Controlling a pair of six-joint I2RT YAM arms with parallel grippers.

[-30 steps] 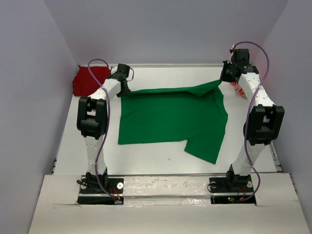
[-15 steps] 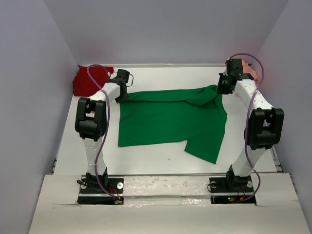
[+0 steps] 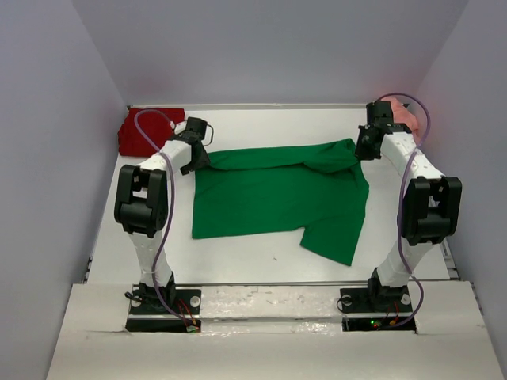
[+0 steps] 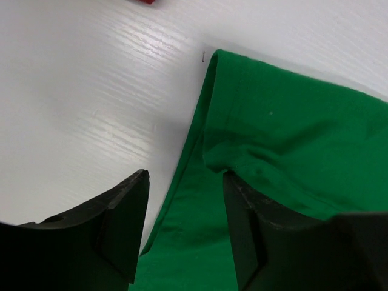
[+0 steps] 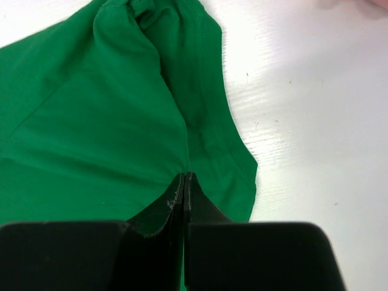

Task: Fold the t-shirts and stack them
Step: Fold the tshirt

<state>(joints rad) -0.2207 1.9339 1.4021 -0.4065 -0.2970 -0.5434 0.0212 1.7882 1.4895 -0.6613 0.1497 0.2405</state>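
Note:
A bright green t-shirt (image 3: 277, 194) lies spread in the middle of the table, its far edge folded over toward me. My left gripper (image 3: 194, 154) hovers at the shirt's far left corner. In the left wrist view it (image 4: 185, 176) is open, with green cloth (image 4: 291, 139) lying flat beneath and nothing pinched. My right gripper (image 3: 363, 146) is at the far right corner, where the cloth bunches up. Seen from the right wrist, it (image 5: 185, 176) is shut on a crease of the green cloth (image 5: 91, 139). A dark red t-shirt (image 3: 142, 131) sits crumpled far left, a salmon pink t-shirt (image 3: 405, 119) far right.
White table (image 3: 261, 257) with grey walls on the left, back and right. One sleeve (image 3: 333, 241) of the green shirt points toward the near edge. Both arm bases stand on the near ledge (image 3: 269, 305).
My left gripper has opened and let go of the green shirt's far left corner. The right gripper has moved down and toward me, and the raised right corner has sunk toward the table.

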